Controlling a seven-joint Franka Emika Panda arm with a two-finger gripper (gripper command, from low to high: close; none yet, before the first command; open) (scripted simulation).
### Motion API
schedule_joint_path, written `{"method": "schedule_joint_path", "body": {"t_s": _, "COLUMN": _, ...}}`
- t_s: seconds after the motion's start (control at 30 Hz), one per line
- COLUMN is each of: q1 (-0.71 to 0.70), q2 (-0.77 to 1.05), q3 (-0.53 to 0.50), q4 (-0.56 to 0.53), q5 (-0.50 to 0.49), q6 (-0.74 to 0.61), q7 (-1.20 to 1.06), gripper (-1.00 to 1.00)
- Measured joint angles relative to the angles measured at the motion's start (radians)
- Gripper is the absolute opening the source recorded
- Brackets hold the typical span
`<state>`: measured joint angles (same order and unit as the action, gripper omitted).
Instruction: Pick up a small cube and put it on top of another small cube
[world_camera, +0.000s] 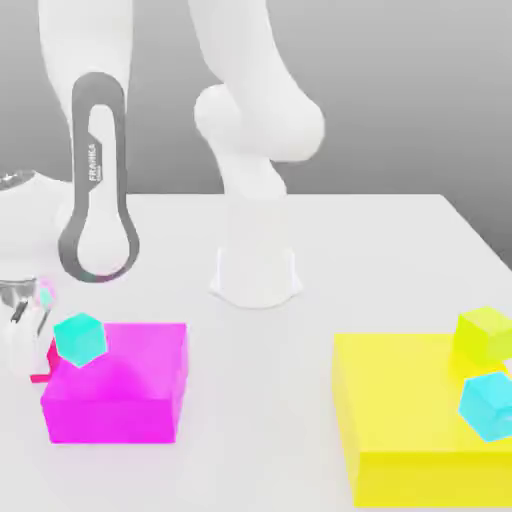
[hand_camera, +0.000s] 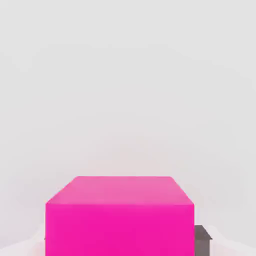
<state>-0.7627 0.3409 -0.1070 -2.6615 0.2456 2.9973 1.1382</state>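
Exterior view: claw (world_camera: 30, 325) beside magenta block (world_camera: 115, 400), small cube (world_camera: 45, 362) mostly hidden; claw state unclear.

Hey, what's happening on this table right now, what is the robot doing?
A white Franka robot arm works over a white table. Its gripper is low at the exterior view's left, beside a large flat magenta block, with a small pinkish-red cube at its jaws. A small cyan cube sits on the magenta block's corner. At the exterior view's right, a large flat yellow block carries a small yellow-green cube and another cyan cube. No cubes are stacked yet.
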Motion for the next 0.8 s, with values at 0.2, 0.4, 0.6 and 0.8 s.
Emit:
{"method": "schedule_joint_path", "body": {"t_s": 0.2, "q1": 0.061, "q2": -0.172, "q3": -0.09, "q4": -0.036, "q5": -0.126, "q6": -0.135, "q7": 0.096, "gripper": -1.0}}
{"method": "schedule_joint_path", "body": {"t_s": 0.4, "q1": 0.113, "q2": -0.206, "q3": -0.056, "q4": 0.015, "q5": -0.2, "q6": -0.187, "q7": 0.112, "gripper": -1.0}}
{"method": "schedule_joint_path", "body": {"t_s": 0.6, "q1": 0.243, "q2": -0.238, "q3": 0.07, "q4": 0.09, "q5": -0.184, "q6": -0.269, "q7": 0.188, "gripper": -1.0}}
{"method": "schedule_joint_path", "body": {"t_s": 0.8, "q1": 0.495, "q2": -0.34, "q3": 0.217, "q4": 0.109, "q5": -0.136, "q6": -0.382, "q7": 0.258, "gripper": -1.0}}
